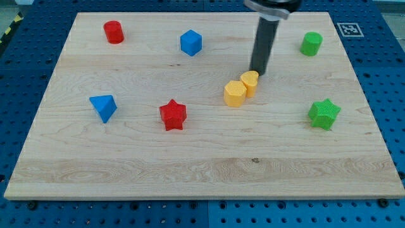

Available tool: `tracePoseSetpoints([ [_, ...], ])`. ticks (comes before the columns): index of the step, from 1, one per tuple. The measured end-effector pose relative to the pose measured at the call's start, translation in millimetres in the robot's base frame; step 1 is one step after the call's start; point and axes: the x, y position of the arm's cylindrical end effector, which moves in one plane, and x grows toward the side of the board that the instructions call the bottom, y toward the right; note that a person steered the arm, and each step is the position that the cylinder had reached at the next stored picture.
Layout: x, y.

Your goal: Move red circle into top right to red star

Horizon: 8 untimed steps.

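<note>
Well, nothing's done yet: red circle [114, 31] sits far top-left, well apart from red star [173, 115]; my tip [257, 71], bare rod, touches yellow blocks [242, 88].

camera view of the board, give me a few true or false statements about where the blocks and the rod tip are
1. My tip is right beside the yellow blocks. True.
2. The red circle already touches the red star. False: the circle sits near the view's top left, far from the star.
3. The two yellow blocks touch each other. True.
4. The blue cube lies at the view's bottom right. False: it is near the view's top, left of my tip.
5. The green star is on the view's right. True.
</note>
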Motion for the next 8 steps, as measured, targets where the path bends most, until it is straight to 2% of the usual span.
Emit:
tracePoseSetpoints([
  [3,17,-214],
  [5,-35,-351],
  [6,-98,-365],
  [7,-145,-355],
  [8,-137,-282],
])
